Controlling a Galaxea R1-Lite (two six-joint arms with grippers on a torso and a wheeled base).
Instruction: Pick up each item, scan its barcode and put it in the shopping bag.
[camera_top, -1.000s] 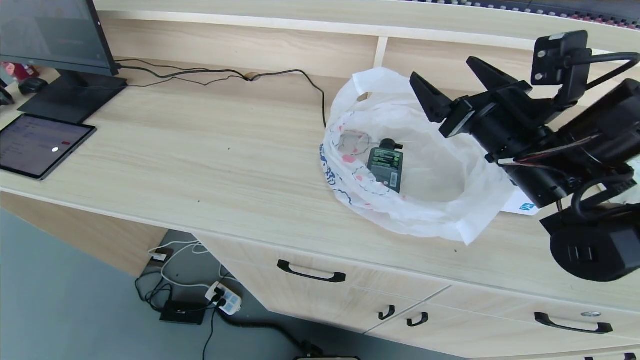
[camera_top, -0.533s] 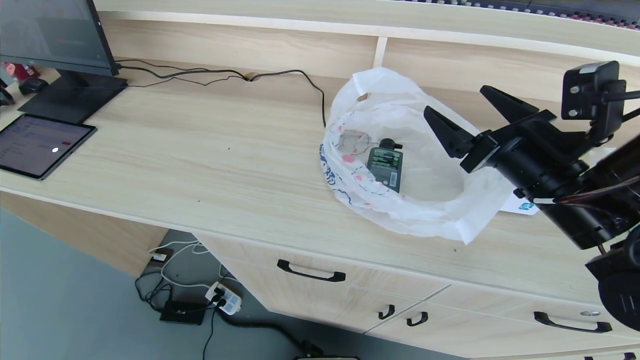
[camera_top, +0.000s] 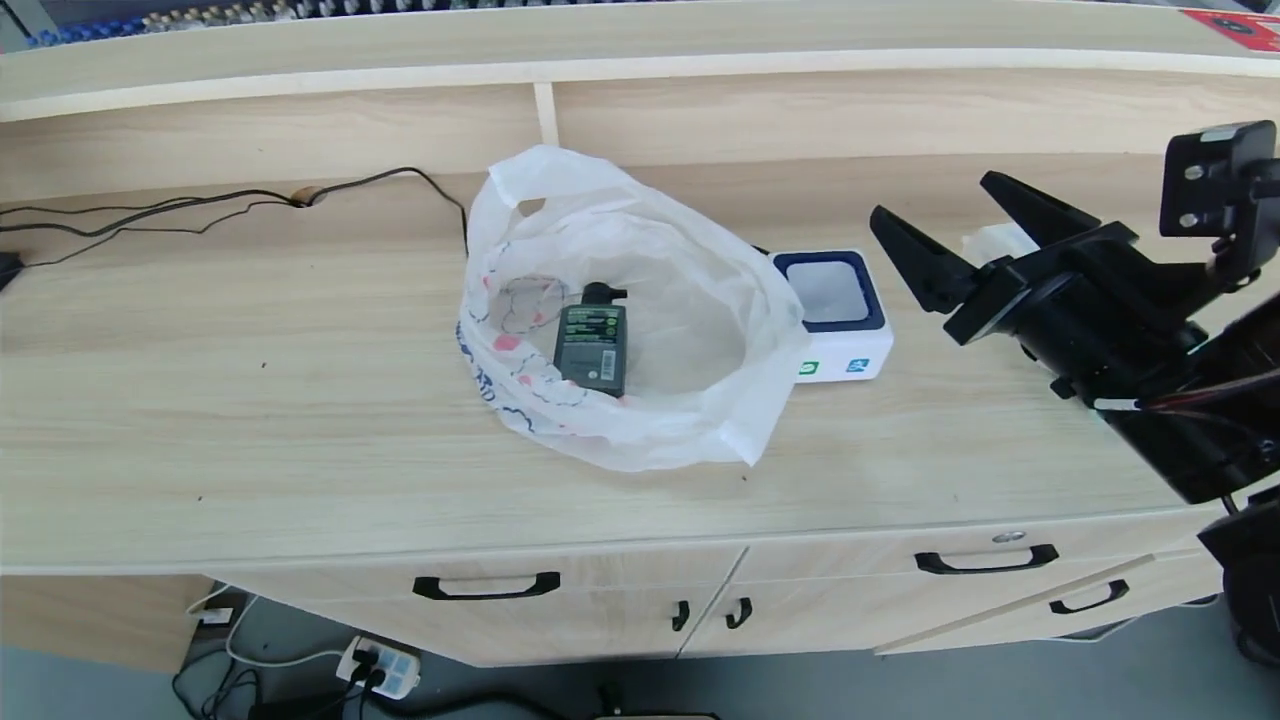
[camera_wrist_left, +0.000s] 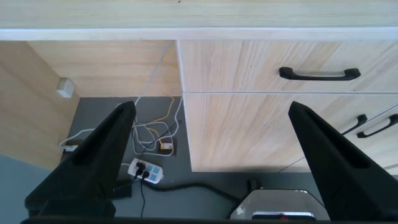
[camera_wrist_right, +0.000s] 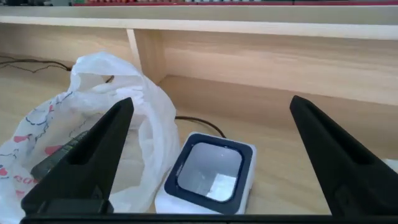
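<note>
The table (camera_top: 250, 400) is a long pale-wood top. A raised wooden back wall (camera_top: 700, 120) with a ledge over it closes the rear. The front edge runs free above a row of drawers (camera_top: 480, 590) with black handles.

The right hand (camera_top: 930, 198) hangs above the table's right part. Its two black fingers are spread wide with nothing between them, and their tips point toward the back wall. Bare wood lies under this hand and on to the front edge.

The left hand (camera_wrist_left: 211, 107) hangs out past the front edge, facing the drawer fronts from above the level of the table top. Its fingers are also wide apart and empty.

To the right hand's left, past the scanner, the shopping bag (camera_top: 700, 300) slumps on the table with its mouth gaping upward. It is thin white plastic, and the side away from the hand carries red and blue print. Its near side lies against the barcode scanner (camera_top: 838, 315), which stands between bag and hand, close ahead of the fingertips. The scanner is a small white box with a dark-blue frame around a pale window on top.

Inside the bag, on the side away from the hand, a bottle (camera_top: 592, 345) lies flat. It is dark, with a black cap and a green label facing up.

Well beyond the bag from the right hand, thin black cables (camera_top: 200, 205) trail along the foot of the back wall. A white power strip (camera_top: 380, 670) with plugged leads rests on the grey floor (camera_top: 90, 690) under the drawers.
</note>
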